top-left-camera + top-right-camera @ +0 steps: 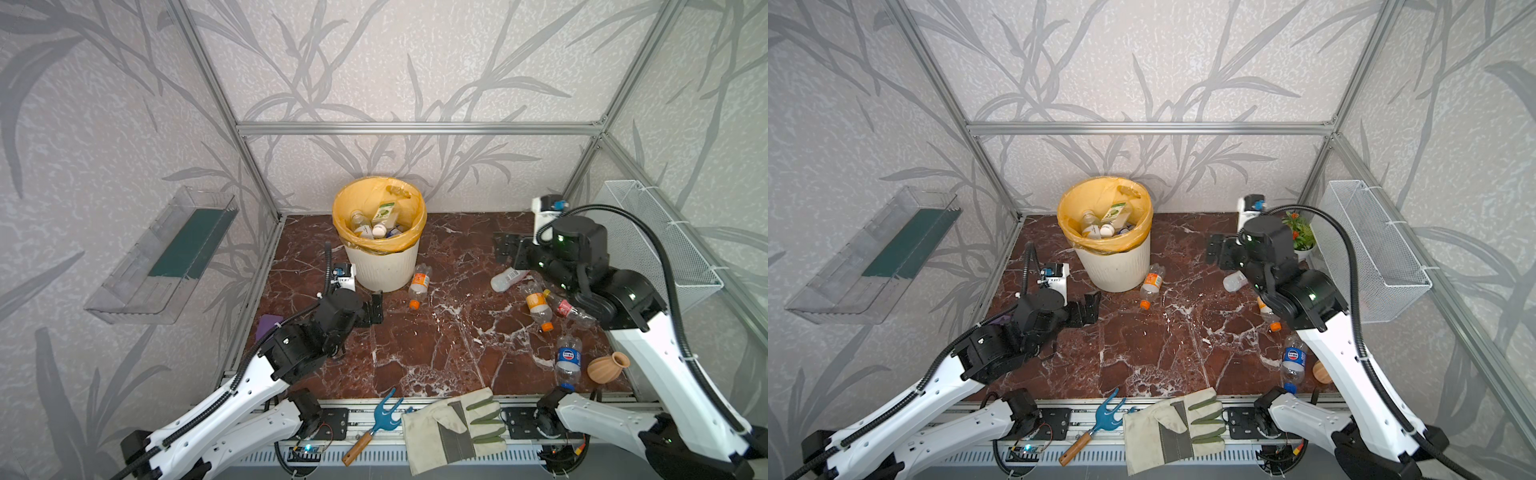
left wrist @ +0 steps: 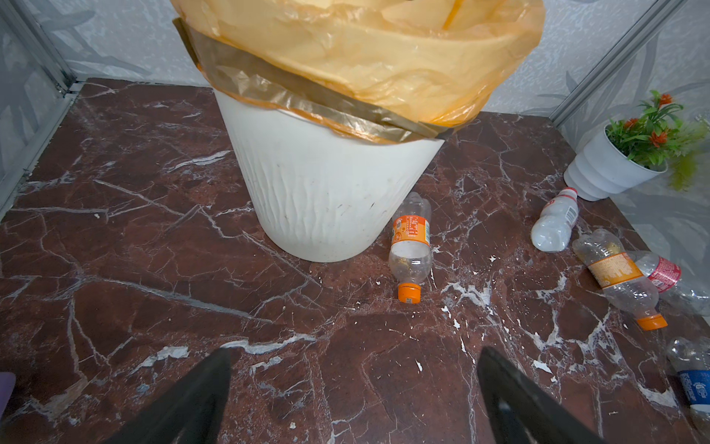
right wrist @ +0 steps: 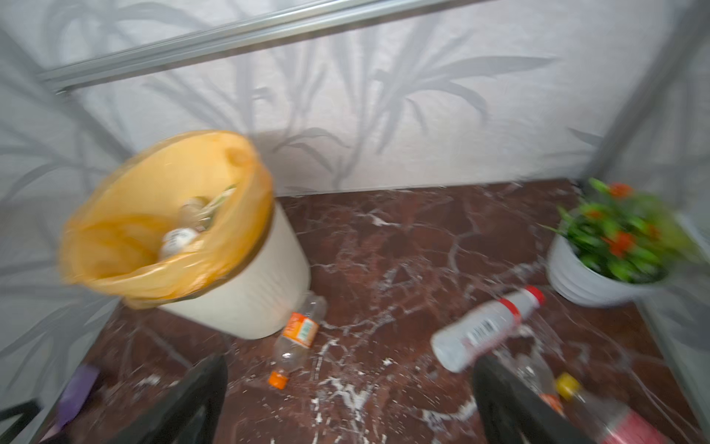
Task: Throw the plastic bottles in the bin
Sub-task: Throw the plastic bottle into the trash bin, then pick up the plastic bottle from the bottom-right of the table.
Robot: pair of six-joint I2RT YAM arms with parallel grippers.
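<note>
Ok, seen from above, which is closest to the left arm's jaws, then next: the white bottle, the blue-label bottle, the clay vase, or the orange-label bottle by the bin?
From the left gripper, in a top view:
1. Orange-label bottle, lying beside the bin.
2. White bottle, right of centre.
3. Blue-label bottle, front right.
4. Terracotta vase, just beyond it.

Cream ribbed bin (image 1: 384, 266), yellow-orange liner (image 1: 361, 199)
</note>
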